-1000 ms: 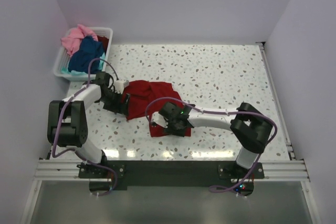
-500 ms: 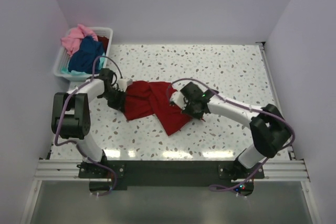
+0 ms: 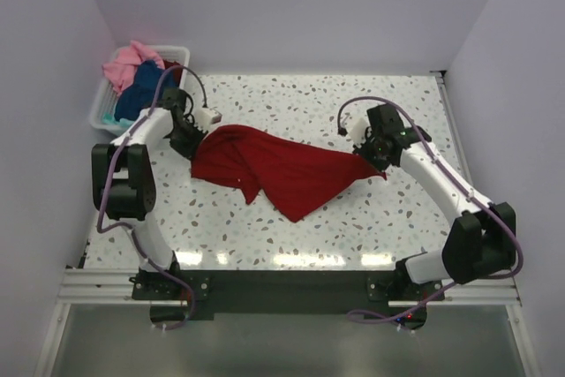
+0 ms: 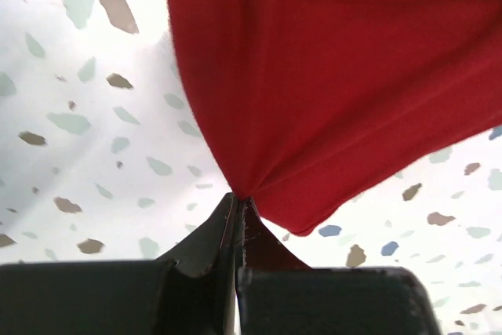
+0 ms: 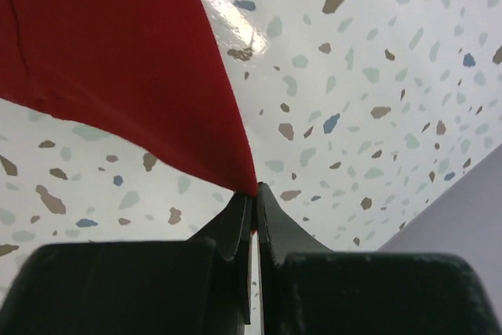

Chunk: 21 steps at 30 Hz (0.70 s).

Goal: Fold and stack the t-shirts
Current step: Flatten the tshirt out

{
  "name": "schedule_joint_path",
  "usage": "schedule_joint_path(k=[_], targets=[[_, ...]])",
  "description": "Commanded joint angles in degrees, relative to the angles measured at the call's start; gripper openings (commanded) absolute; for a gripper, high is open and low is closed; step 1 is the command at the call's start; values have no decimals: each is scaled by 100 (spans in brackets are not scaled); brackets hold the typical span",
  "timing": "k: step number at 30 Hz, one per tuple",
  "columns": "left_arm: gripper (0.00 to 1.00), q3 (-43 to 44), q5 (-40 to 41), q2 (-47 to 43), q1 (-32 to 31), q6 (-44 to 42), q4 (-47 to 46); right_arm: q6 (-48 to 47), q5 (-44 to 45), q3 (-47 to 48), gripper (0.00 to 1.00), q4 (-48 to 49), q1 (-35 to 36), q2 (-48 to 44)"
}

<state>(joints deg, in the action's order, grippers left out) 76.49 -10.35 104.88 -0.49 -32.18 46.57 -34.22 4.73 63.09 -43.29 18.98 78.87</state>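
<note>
Speckled table (image 3: 353, 112) | red t-shirt (image 3: 282, 169) strung taut at centre, 9 to 3 | other t-shirts (image 3: 146, 90) in basket (image 3: 99, 121) at 10 | left gripper (image 3: 199, 137) and right gripper (image 3: 364, 156) each pinched tight on a shirt end | step: spreading | next: lower flat, then fold

I can read no text, label, brand, number or sign from here. The red t-shirt (image 3: 291, 174) is plain cloth, and the white basket (image 3: 96, 116) and speckled table (image 3: 309, 103) carry no legible marking.
</note>
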Motion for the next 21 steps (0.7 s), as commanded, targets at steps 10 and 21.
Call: schedule_joint_path(k=[10, 21], targets=[[0, 1605, -257, 41, 49, -1447, 625, -357, 265, 1320, 0, -365, -860, -91], [0, 2141, -134, 691, 295, -1370, 108, -639, 968, 1047, 0, 707, -1432, 504]])
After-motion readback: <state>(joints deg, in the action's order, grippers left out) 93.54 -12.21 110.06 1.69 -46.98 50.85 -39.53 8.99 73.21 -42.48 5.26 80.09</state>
